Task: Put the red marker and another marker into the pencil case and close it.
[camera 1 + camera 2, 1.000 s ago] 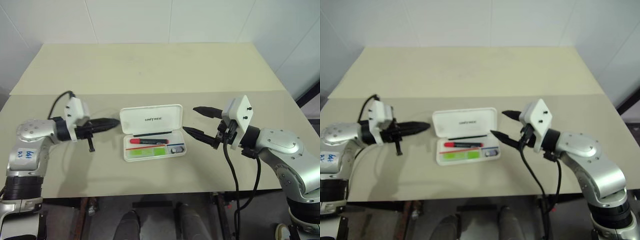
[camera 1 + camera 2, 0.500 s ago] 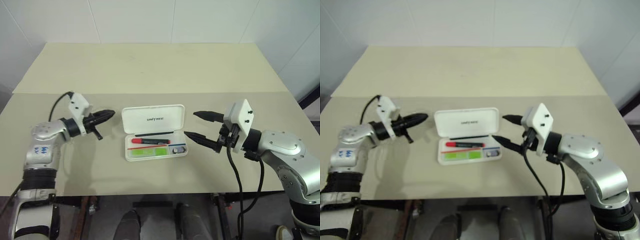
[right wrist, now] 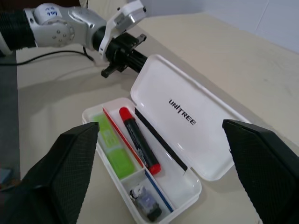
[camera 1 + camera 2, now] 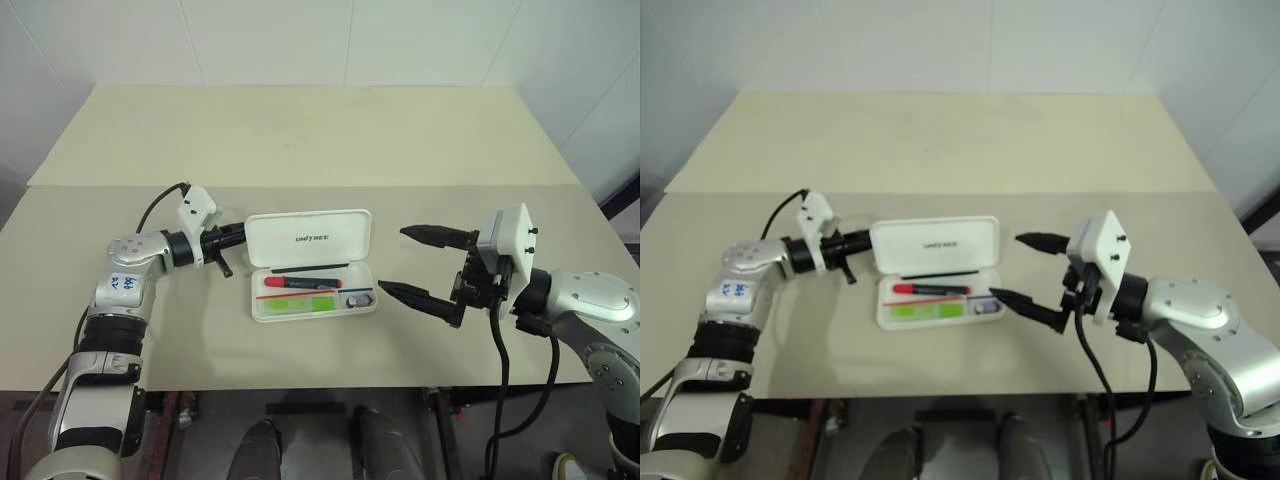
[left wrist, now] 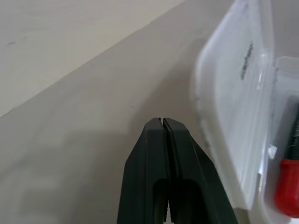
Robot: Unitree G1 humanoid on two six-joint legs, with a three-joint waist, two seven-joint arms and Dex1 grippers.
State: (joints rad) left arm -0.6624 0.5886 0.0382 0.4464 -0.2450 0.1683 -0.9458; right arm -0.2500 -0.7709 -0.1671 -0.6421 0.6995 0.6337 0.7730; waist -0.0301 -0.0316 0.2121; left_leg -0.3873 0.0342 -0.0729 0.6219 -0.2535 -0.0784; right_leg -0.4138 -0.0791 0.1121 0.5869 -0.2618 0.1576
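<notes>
Pencil case (image 4: 312,265) lies open near the middle of the worktop (image 4: 300,140), its tray toward the robot and its hinged lid (image 4: 308,237) laid back toward 12 o'clock, lettering up. The case's long axis runs 9 to 3 o'clock across the worktop. Both markers already lie in the tray, parallel to that axis: the red marker (image 4: 298,282) with its red cap toward 9 o'clock, and the green marker (image 4: 295,303) just beside it at 6 o'clock. A thin black pen (image 4: 305,268) rests along the hinge side, a thin red-and-blue stick (image 3: 125,140) between the two markers, and a small metal object (image 4: 360,297) in the 3 o'clock compartment.

By my reading only the closing is left. The left pincer (image 4: 238,234) is pressed shut into one narrow black tip, and it sits at the lid's 9 o'clock short edge — touching or just short of it, I cannot tell which. The right pincer (image 4: 425,266) stands wide and empty, a little off the case at 3 o'clock.

To close it well, the shut tip should get under the lid's far rim and sweep it over toward 6 o'clock in an arc about the hinge — not shove sideways, which would slide the light case. The right pincer could steady the tray's 3 o'clock end, then press the lid down until the latch catches.
</notes>
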